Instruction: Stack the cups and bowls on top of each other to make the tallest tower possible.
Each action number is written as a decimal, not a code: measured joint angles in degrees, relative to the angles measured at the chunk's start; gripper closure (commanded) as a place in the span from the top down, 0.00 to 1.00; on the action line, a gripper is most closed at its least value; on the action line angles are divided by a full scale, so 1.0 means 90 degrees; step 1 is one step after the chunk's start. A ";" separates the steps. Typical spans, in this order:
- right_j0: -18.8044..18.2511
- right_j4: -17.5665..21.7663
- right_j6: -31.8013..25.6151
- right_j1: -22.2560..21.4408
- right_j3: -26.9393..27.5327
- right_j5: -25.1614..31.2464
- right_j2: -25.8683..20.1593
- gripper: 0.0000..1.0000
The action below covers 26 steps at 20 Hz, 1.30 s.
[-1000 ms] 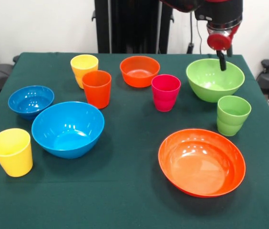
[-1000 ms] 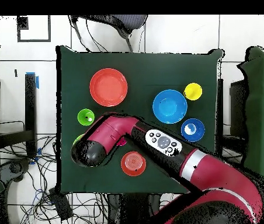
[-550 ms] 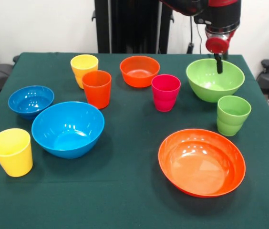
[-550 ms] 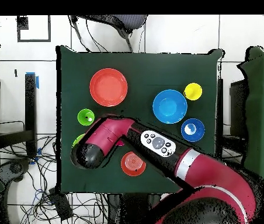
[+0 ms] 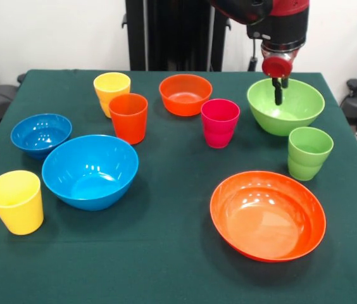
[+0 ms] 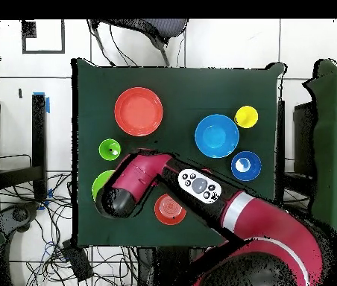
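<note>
I am working at a table (image 5: pixel 166 253) draped in dark green cloth; white wall (image 5: pixel 52 31) is standing behind, and cables (image 6: pixel 52 253) are trailing over the pale tiled floor (image 6: pixel 224 41).

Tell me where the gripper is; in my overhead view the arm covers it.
Observer: In the front view the gripper hangs over the mouth of the large lime green bowl. I cannot tell whether it touches the bowl.
Operator: Is anything inside that bowl?
Observer: No, the bowl is empty; only the gripper's tip shows against its inside.
Operator: I can't find the pink-red cup either.
Observer: The pink-red cup stands upright, mouth up, clear of the bowl. It is between the lime green bowl and the orange cup.
</note>
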<state>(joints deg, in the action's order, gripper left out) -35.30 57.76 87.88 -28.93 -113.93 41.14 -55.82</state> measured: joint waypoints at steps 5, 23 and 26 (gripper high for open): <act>-0.0003 0.0315 0.0000 -0.0084 0.0000 -0.0296 0.0047 1.00; -0.0022 0.0692 0.0000 -0.0101 0.0003 -0.1021 0.0421 1.00; -0.0053 0.0689 0.0000 -0.0069 0.0005 -0.1021 0.0439 1.00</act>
<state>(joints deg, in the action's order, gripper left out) -35.78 63.96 87.88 -29.55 -113.89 31.95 -51.87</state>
